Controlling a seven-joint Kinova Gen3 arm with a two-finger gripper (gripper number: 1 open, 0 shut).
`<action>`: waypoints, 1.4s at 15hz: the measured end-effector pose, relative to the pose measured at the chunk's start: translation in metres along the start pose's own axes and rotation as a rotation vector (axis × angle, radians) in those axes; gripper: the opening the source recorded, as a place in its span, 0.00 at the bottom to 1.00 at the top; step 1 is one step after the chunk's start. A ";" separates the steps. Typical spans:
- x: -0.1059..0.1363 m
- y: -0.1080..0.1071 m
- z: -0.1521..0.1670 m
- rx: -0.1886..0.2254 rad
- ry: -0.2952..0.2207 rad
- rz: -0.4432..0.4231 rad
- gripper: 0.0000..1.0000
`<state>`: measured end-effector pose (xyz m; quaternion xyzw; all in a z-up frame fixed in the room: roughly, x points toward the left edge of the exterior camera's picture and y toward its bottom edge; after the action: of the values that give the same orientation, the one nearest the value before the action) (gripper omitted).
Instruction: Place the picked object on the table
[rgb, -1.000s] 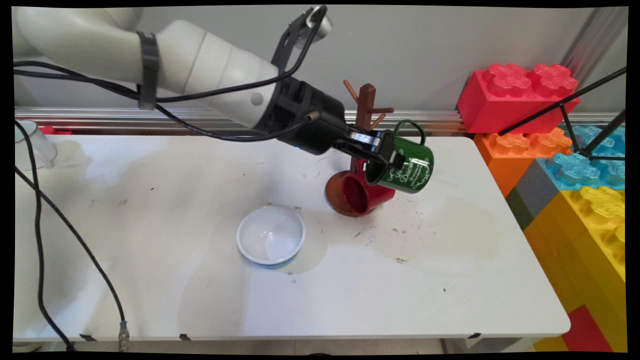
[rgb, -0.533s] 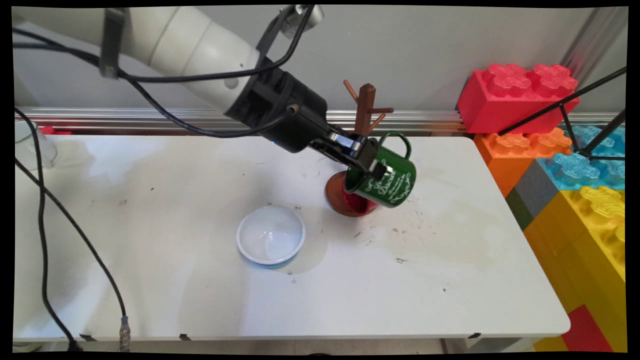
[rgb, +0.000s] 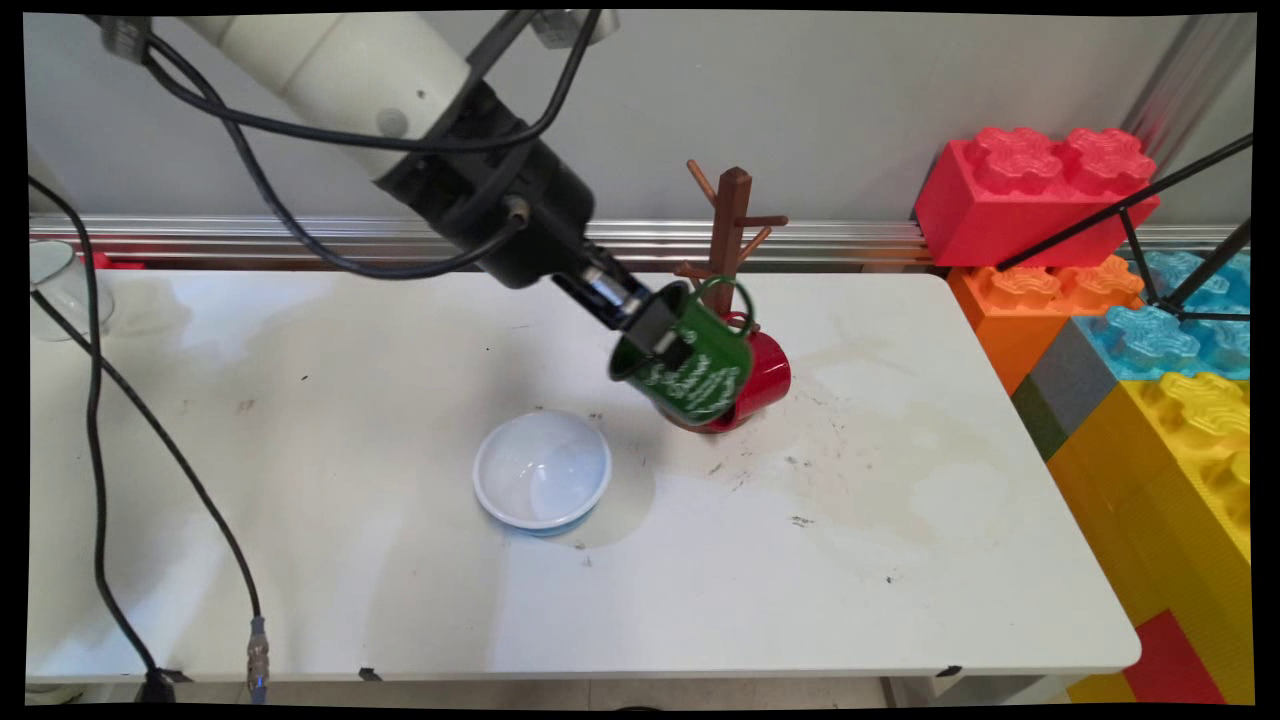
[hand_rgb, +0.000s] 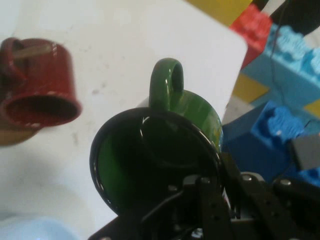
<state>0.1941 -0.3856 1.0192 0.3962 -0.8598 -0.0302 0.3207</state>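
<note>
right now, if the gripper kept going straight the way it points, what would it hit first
The gripper, shut on the green mug, points down and to the right. The red mug hanging low on the mug tree looks closest in that line, though depth is unclear and the mug might pass in front.

The green mug (rgb: 697, 364), mid-frame in the main view, bears white script too small to read.

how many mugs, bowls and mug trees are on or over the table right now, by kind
Mugs: 2, the green mug clamped at its rim in the gripper and the red mug hanging on the tree
Bowls: 1, the white bowl
Mug trees: 1, the brown mug tree
Total: 4
</note>
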 end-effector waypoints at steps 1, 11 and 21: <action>0.000 -0.002 -0.003 0.018 -0.021 0.025 0.00; -0.001 -0.056 -0.016 0.262 -0.198 0.311 0.00; -0.023 -0.118 0.008 0.410 -0.308 0.486 0.00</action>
<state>0.2782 -0.4519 0.9648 0.2269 -0.9555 0.1608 0.0987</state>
